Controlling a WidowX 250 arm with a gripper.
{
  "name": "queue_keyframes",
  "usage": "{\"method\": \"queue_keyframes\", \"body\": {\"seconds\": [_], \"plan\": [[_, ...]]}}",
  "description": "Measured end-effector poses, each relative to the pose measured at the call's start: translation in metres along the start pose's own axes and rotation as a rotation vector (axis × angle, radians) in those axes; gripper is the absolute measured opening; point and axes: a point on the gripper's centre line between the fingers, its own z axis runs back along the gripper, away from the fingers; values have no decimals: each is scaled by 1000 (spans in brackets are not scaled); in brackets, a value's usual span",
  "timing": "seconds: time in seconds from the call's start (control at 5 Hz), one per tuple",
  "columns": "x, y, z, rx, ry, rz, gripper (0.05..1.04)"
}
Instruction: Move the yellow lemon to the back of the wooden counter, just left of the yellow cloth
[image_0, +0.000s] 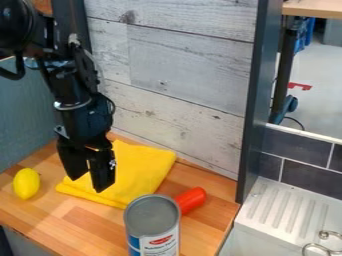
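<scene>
Gripper (87, 183) over folded yellow cloth (143, 167), fingers apart, nothing clamped; contact with cloth: can't tell. Cloth lies on the wood counter (80, 215) by the plank wall (180, 85), lemon (27, 183) beside it, can (152, 225) and red thing (192, 200) at its near right. Good handling here, my judgement: come down straight, tips either side of a fold or raised edge, press lightly, pinch enough layers that it won't slip, lift clear of can, don't nudge lemon.
</scene>
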Motion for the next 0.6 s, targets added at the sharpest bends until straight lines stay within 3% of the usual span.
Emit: {"method": "queue_keyframes", "body": {"seconds": [0.2, 0.4, 0.6], "plan": [[-2, -1, -6, -11, 22, 2, 1000], [-2, 11, -5, -1, 12, 44, 1000], [2, 33, -8, 70, 66, 179, 1000]]}}
